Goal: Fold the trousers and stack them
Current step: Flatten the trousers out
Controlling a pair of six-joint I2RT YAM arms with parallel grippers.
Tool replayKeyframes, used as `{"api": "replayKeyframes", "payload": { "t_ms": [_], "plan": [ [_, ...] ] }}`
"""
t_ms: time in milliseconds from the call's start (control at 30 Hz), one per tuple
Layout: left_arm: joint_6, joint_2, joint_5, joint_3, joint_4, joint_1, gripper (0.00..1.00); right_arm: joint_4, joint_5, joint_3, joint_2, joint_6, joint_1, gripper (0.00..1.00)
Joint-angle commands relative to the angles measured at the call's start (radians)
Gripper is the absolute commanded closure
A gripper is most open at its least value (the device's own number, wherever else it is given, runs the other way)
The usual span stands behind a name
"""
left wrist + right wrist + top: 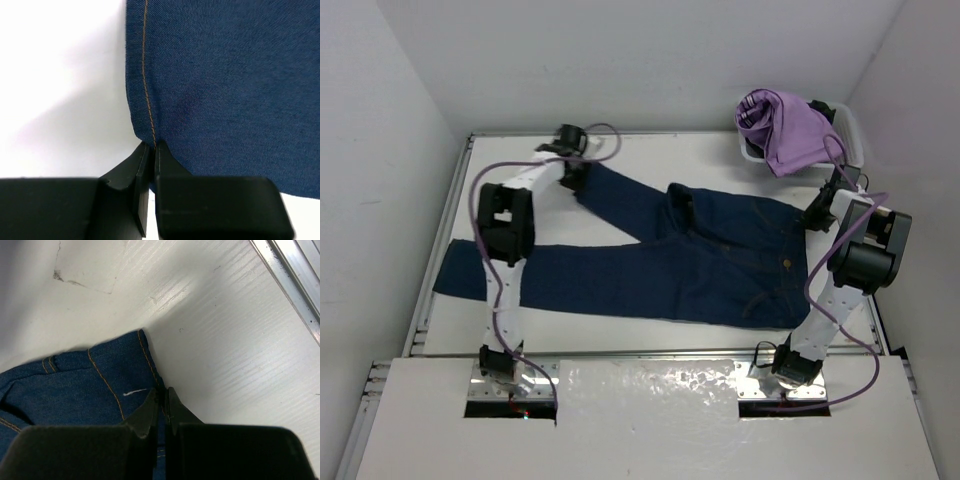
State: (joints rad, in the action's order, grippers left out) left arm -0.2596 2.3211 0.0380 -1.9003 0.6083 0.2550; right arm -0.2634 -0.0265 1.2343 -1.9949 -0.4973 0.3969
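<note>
From where I stand, the trousers (700,265) lie spread flat across the middle of the table (720,165), and both claws have hold of them.

Toward the table's left side the two legs split apart. The nearer leg runs straight out to the left edge, its hem reaching just past that edge. The farther leg angles up toward the table's far-left corner.

The left gripper (575,180) sits at the end of that farther leg. In its wrist view the left gripper (151,145) has its two black fingers pressed together. The corner of the dark denim (225,90) is pinched between the tips, right where an orange-stitched seam runs down to them. The bare white table shows beside the cloth.

Toward the table's right side the waist end lies flat, with a button showing on the front. The right gripper (817,215) is down at the far corner of the waist. In its own view the right gripper (162,390) has its fingers drawn together on the stitched edge of the trousers (90,385), and cloth passes between the tips.

At the table's far-right corner a lilac garment (785,130) is heaped in a white bin (850,130), apart from the trousers.
</note>
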Motion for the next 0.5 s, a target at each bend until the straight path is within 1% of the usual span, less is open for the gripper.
{"api": "replayKeyframes", "payload": {
  "t_ms": [0,33,67,167,300,400,467],
  "plan": [
    [-0.095,-0.173,-0.187,0.053,-0.013,-0.097,1.00,0.001,0.013,-0.021,0.034,0.039,-0.001,1.00],
    [-0.099,-0.207,-0.205,0.076,-0.028,-0.114,1.00,0.001,0.017,-0.021,0.033,0.048,-0.001,1.00],
    [-0.104,-0.219,-0.232,0.084,-0.034,-0.152,1.00,0.000,0.022,-0.021,0.033,0.049,-0.001,1.00],
    [-0.104,-0.255,-0.268,0.104,-0.062,-0.221,1.00,-0.004,0.022,-0.013,0.028,0.062,-0.001,1.00],
    [-0.121,-0.267,-0.268,0.106,-0.093,-0.290,1.00,0.007,0.063,0.013,0.018,0.091,-0.003,1.00],
    [-0.156,-0.261,-0.270,0.084,-0.114,-0.316,1.00,-0.003,0.073,0.037,0.008,0.112,-0.004,1.00],
    [-0.159,-0.240,-0.268,0.020,-0.107,-0.341,1.00,-0.013,0.066,0.047,0.015,0.124,-0.003,1.00]
  ]
}}
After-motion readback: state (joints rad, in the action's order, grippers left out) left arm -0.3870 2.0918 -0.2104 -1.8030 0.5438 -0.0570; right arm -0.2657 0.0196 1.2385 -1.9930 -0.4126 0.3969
